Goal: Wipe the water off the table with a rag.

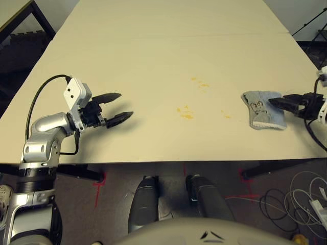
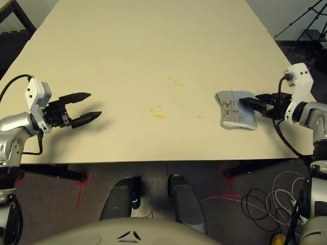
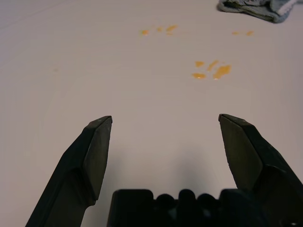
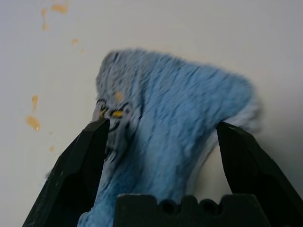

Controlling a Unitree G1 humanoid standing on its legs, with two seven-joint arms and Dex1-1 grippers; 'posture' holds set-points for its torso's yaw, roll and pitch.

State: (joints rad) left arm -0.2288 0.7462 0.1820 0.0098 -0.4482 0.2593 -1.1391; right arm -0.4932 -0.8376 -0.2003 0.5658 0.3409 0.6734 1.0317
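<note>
The grey-blue rag [image 1: 261,111] lies crumpled on the cream table [image 1: 153,51] near its right front corner, drawing side up. My right gripper [image 1: 276,102] is open at the rag's right edge. In the right wrist view the rag [image 4: 175,118] bulges between the spread fingers [image 4: 80,165]. Yellow-orange water splotches [image 1: 186,113] sit mid-table to the rag's left, with more droplets [image 1: 200,82] farther back and a small one [image 1: 225,116] closer to the rag. My left gripper [image 1: 125,105] hovers open over bare table at the left, pointing toward the splotches [image 3: 210,71].
A thin seam [image 1: 168,34] crosses the tabletop farther back. The table's front edge [image 1: 168,161] runs nearer to me than both grippers. Cables [image 1: 296,201] and red tape marks [image 1: 99,181] lie on the floor below. A tripod [image 2: 306,23] stands at the far right.
</note>
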